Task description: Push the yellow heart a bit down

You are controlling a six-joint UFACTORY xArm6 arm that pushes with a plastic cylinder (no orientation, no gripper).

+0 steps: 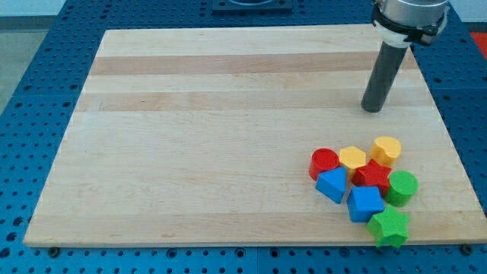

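Note:
The yellow heart (386, 150) lies at the top right of a cluster of blocks in the lower right of the wooden board (213, 137). It touches the red star (373, 175) just below it. My tip (372, 109) rests on the board above the heart and slightly to its left, apart from it by a clear gap. The rod rises toward the view's top right.
The cluster also holds a yellow hexagon-like block (352, 158), a red cylinder (324, 162), a blue triangle (332, 185), a blue cube (365, 203), a green cylinder (402, 187) and a green star (389, 226) near the board's bottom edge.

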